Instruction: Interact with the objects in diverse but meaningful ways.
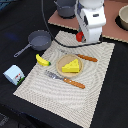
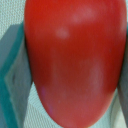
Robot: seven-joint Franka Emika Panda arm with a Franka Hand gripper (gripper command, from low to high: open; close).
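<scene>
Item: red tomato-like ball [image 2: 75, 62], held between the two fingers [image 2: 15, 85] of the gripper [image 1: 81, 37], raised above the far edge of the woven placemat [image 1: 95, 85], toward the exterior view's right of centre. Wrist view almost filled by it; jaws closed on its flanks, one grey pad visible at each side. Handling, judged: light, hollow toy plastic, smooth and glossy, rounded, so prone to slip or squirt out under a pinch off its widest girth; best taken across the middle with moderate force, and likely to roll once set down on a flat surface. Remaining stock, all resting: yellow cheese wedge [image 1: 71, 65] on the round tan plate [image 1: 61, 68], near the placemat's centre; yellow banana [image 1: 43, 61] just left of the plate; grey long-handled frying pan [image 1: 39, 40] far left, off the placemat, handle trailing left; small white-blue carton [image 1: 14, 74] near left, well apart on the dark table [image 1: 20, 22]. Cutlery: orange-handled knife [image 1: 84, 57] just beyond the plate, orange-handled fork [image 1: 66, 79] on its near side. Possible receivers for the ball, judged: pan or plate.
</scene>
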